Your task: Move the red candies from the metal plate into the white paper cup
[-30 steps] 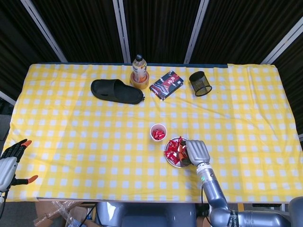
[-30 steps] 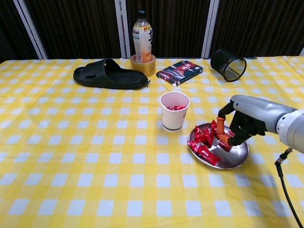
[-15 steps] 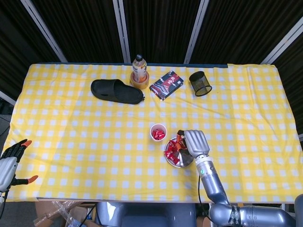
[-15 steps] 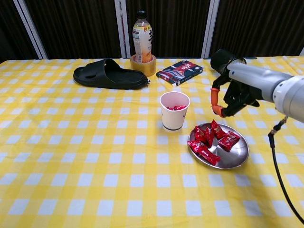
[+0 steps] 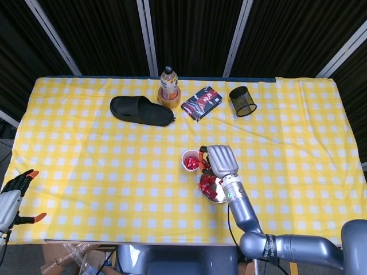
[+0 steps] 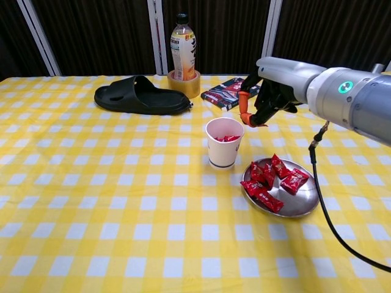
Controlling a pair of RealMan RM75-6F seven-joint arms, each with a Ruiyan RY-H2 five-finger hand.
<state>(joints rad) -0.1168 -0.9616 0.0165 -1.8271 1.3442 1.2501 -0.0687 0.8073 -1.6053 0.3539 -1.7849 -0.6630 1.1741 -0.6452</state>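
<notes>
I am holding my right hand [image 6: 264, 96] in the air just above and beside the paper cup [image 6: 224, 141], fingers curled in so whatever they are pinching can drop straight in; I cannot tell whether a candy is really between them. The cup, already holding some red, is sitting close beside the metal plate [image 6: 300, 201] near the desk's middle to keep each carry short. Red candies [image 6: 269, 179] are still lying on the plate. My left hand [image 5: 12, 197] is idling, fingers spread and empty, off the desk's near left corner.
</notes>
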